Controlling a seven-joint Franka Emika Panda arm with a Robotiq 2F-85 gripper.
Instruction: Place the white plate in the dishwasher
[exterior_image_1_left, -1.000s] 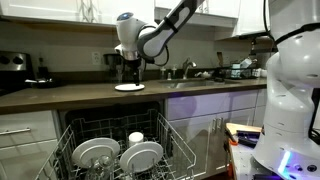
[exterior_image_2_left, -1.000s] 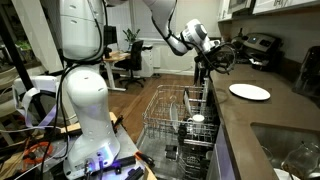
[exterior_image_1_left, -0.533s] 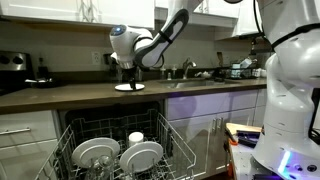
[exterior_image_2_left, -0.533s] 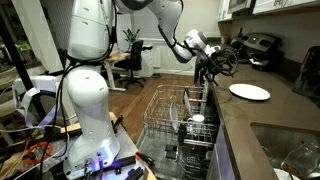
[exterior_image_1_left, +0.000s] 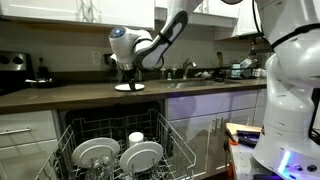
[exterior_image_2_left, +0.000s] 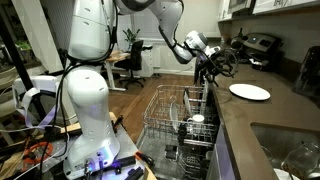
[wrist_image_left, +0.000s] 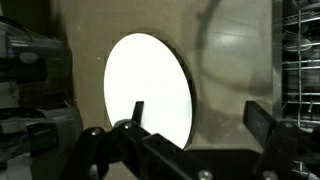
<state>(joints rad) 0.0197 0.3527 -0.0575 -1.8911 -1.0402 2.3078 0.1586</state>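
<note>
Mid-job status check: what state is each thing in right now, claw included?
Plain round white plate: lying flat on the dark countertop, not gripped.
Claw: open, beside the plate.
Built-in dishwasher: open.
Light grey-white wire rack: pulled out, partly loaded with upright white plates and a small white cup.

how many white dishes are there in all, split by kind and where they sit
white plate on the counter: 1
white plates in the dishwasher rack: 2
white cup in the rack: 1
total: 4
</note>
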